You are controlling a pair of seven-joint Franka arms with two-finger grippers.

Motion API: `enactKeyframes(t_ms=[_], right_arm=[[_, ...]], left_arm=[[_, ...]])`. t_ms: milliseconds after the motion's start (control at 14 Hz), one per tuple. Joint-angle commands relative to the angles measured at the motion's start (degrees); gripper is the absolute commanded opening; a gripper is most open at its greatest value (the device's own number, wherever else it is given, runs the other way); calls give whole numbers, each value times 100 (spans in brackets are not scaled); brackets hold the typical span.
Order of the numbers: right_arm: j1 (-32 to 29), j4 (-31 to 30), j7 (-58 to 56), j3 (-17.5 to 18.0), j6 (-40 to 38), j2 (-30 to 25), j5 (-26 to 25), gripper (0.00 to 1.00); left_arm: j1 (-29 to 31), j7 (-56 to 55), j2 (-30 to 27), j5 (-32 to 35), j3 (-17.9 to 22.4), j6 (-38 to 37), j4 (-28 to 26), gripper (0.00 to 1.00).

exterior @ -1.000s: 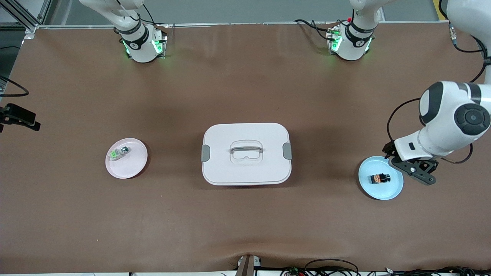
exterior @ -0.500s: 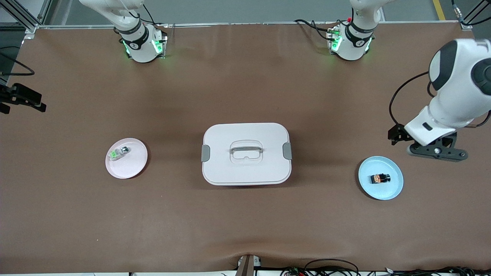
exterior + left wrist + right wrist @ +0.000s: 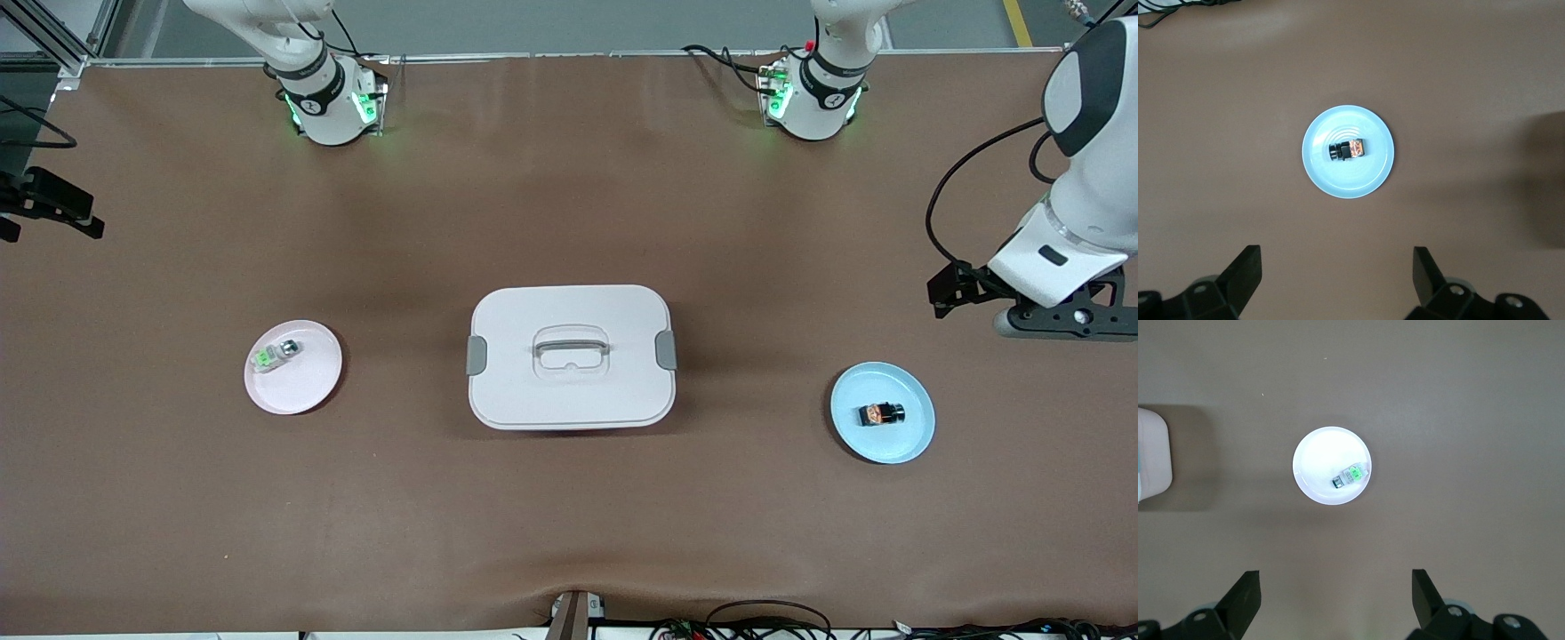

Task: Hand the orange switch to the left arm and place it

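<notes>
On the blue plate at the left arm's end of the table lay the orange switch. The left gripper hung above bare table near it, jaws spread wide and empty. The right gripper waited high, jaws wide apart too.

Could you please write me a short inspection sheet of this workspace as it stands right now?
Surface: brown table mat, slightly wrinkled.
Job's things: tiny black orange-faced switch on light blue plate; large white lidded plastic box mid-table.
Clutter: green-and-silver switch on pink plate.
Hands: left hand open, over mat near blue plate; right hand open, above pink plate.
Cables: black cable on left arm.
Surroundings: two other white robot arms at far edge of table.
</notes>
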Motion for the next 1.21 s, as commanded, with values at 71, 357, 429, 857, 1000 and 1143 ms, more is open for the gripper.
enactKeyframes(t_ms=[71,357,429,857,1000,1143], right_arm=[[-234,-440,64,51,38,-354,319,100],[-278,-643,91,42,47,-486,442,100],[-278,-643,91,42,29,-487,451,100],[-225,-757,91,86,82,-609,442,100],[-225,-766,91,86,64,-618,442,100],[-225,-766,91,86,90,-627,433,100]], left_arm=[[-1182,-4,-617,-464,1258,-653,0,100],[-2071,-22,-969,-923,2227,-1136,-9,100],[-2160,-30,-1031,-924,2246,-1207,-27,100],[-2345,-13,-1304,-1152,2378,-1454,-123,100],[-2406,-22,-1356,-1161,2421,-1532,-106,100],[-2337,-4,-1409,-1170,2422,-1568,-97,100]])
